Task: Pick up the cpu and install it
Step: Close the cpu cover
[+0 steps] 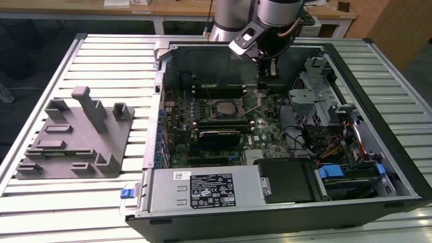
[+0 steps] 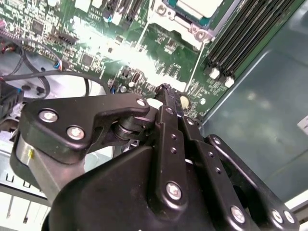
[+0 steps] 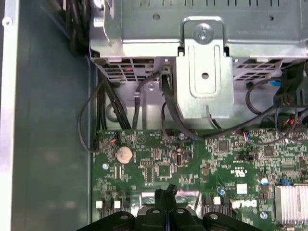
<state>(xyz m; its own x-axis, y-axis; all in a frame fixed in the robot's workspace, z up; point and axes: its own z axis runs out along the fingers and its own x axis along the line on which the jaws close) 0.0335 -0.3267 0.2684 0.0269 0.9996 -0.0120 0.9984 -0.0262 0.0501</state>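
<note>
**Second wrist view: gripper [image 2: 166,90] closed and empty beside the socket, cpu [image 2: 199,6] lying in its frame**

Inside the open computer case [image 1: 378,76], the arm's fingers are pressed together with nothing between them. Their tips sit low over the motherboard [image 3: 163,163], just beside a thin metal lever [image 2: 194,67] that runs out from the socket frame. The cpu lies in the socket, silver top up, next to the long black memory sticks [image 2: 240,33] and apart from the gripper.

Judged from that, the step in hand appears to be the lever, not the chip. It calls for a slow push with the closed tips kept on the wire and clear of the board's small parts, and no load on the cpu itself.

The exterior view places the socket mid-board, with the gripper near it toward the exterior view's right. The grey fixture [image 1: 74,136] stands on the table [image 1: 101,55], well apart at the exterior view's left. The first wrist view adds the fingertips [image 3: 172,193] meeting head-on, with a coin battery [image 3: 124,154] and cables beyond them under a metal drive cage [image 3: 204,72].
</note>
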